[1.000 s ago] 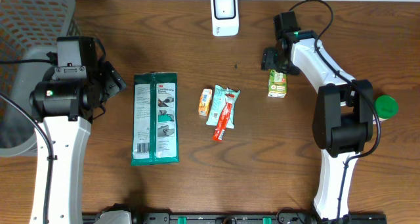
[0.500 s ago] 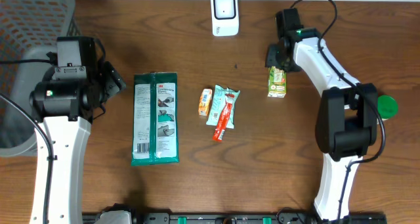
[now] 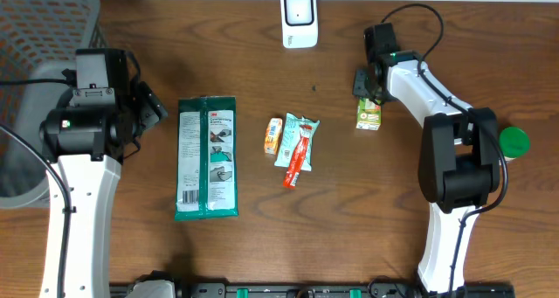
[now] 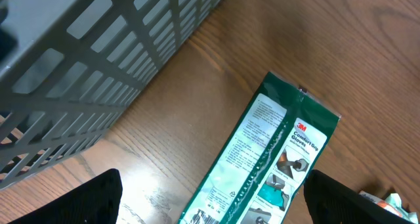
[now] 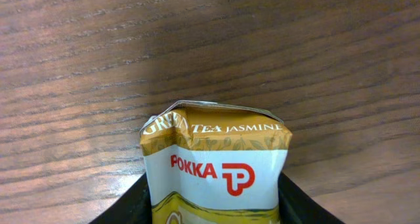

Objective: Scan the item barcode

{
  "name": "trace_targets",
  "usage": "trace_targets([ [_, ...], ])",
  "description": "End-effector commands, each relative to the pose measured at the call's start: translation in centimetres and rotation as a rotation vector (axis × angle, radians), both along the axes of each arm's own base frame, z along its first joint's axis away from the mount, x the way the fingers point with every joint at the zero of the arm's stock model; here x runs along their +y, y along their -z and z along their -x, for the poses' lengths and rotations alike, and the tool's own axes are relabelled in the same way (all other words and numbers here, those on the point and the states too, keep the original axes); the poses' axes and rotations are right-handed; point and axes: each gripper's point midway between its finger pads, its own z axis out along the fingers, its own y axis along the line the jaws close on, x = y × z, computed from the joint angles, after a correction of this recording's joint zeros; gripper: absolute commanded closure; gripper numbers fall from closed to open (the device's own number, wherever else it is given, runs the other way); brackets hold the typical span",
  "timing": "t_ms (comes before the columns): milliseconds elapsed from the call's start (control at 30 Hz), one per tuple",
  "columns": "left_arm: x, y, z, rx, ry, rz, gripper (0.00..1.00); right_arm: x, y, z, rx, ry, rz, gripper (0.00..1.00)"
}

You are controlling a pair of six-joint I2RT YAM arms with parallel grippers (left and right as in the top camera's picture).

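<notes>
The wooden table (image 3: 262, 254) fills the overhead view. A grey slatted basket (image 3: 35, 36) sits at its 10 o'clock corner, partly under the left arm.

The left claw (image 4: 220, 201) hangs at 9 o'clock beside the basket. Its two dark fingers are spread wide with nothing between them. Just at its 3 o'clock, a long green packet of gloves (image 3: 207, 158) lies flat, running from 12 to 6.

A white scanner (image 3: 299, 18) stands at the table's 12 o'clock edge. Near the middle lies a teal packet (image 3: 298, 145) with a red item in it. A small orange packet (image 3: 273, 135) touches its 9 o'clock side.

The tea carton (image 3: 369, 114), the item to scan, lies on the wood at about 2 o'clock from the centre and at 4 o'clock from the scanner, well apart from it. The right claw (image 5: 213, 204) is over the carton's 12 o'clock end, partly closed. Its black fingers (image 5: 128, 207) sit against both sides of the carton, gripping it.

A round green cap (image 3: 514, 141) shows at 3 o'clock, behind the right arm.
</notes>
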Motion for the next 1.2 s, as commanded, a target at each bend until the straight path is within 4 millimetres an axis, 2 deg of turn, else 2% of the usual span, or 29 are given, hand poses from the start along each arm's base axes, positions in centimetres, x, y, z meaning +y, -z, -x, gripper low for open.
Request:
trace_targets([
  [0, 0.3, -0.4, 0.1, -0.006, 0.000, -0.018, 0.11, -0.9, -5.0, -1.5, -0.096, -0.022, 0.036, 0.60],
  [133, 0.3, -0.4, 0.1, -0.006, 0.000, -0.018, 0.11, -1.2, -10.7, -1.5, -0.199, -0.009, 0.047, 0.62],
  [233, 0.3, -0.4, 0.1, -0.006, 0.000, -0.018, 0.11, -1.5, -14.5, -0.7, -0.255, 0.005, 0.042, 0.64],
  [367, 0.3, -0.4, 0.1, -0.006, 0.000, -0.018, 0.11, -1.8, -17.8, 1.2, -0.281, 0.068, 0.005, 0.64],
  [500, 0.3, -0.4, 0.1, -0.006, 0.000, -0.018, 0.11, -1.6, -19.8, 3.4, -0.279, 0.096, -0.016, 0.66],
  [567, 0.3, -0.4, 0.1, -0.006, 0.000, -0.018, 0.11, -1.1, -20.1, 4.0, -0.278, 0.098, -0.023, 0.68],
  [667, 0.3, -0.4, 0.1, -0.006, 0.000, -0.018, 0.11, -1.1, -19.2, 4.4, -0.275, 0.131, 0.003, 0.69],
  [900, 0.3, -0.4, 0.1, -0.006, 0.000, -0.018, 0.11, -1.2, -14.0, 4.6, -0.370, 0.296, 0.090, 0.79],
  [967, 0.3, -0.4, 0.1, -0.006, 0.000, -0.018, 0.11, -1.4, -13.1, 4.9, -0.440, 0.347, 0.166, 0.76],
  [1067, 0.3, -0.4, 0.1, -0.006, 0.000, -0.018, 0.11, -1.3, -12.9, 5.9, -0.548, 0.378, 0.304, 0.69],
  [1167, 0.3, -0.4, 0.1, -0.006, 0.000, -0.018, 0.11, -0.4, -13.0, 7.1, -0.632, 0.378, 0.396, 0.70],
])
